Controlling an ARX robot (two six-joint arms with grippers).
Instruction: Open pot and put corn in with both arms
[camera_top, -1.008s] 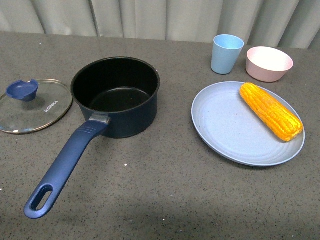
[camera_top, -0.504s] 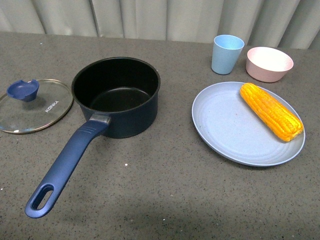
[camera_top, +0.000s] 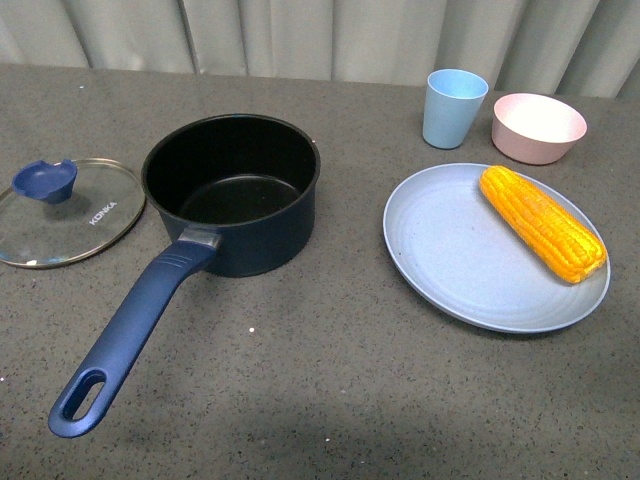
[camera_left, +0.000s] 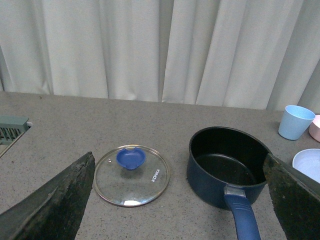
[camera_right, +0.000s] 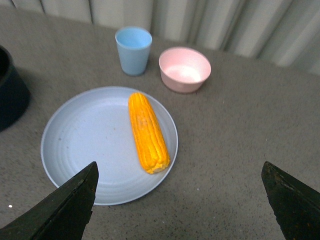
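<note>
1. Now, closest to the robot, the pot's long blue handle runs toward it and a little to its left. The pot sits uncovered on the grey table, black inside and holding nothing.
2. Just to the pot's left the glass lid lies flat on the table, knob up, so the opening part looks done.
3. Neither arm shows from the front. From the wrist cameras, the left gripper hangs above lid and pot with its jaws spread wide and nothing in them. The right gripper hangs above the plate, likewise spread and holding nothing.
4. Well to the pot's right, the corn lies on the plate's far right part. Its long axis runs diagonally: the narrower tip points away and leftward toward the blue cup, and the thick end sits near the plate's right rim.
5. I'd say picking up the corn comes next. The right wrist should turn so the jaws cross the cob's short width at mid-length, since a grip near the tapered tip might slip.
6. The cob looks about as long as the pot is wide, so lowering it tilted seems safest.
7. Farthest back, the pink bowl stands beside the cup.
</note>
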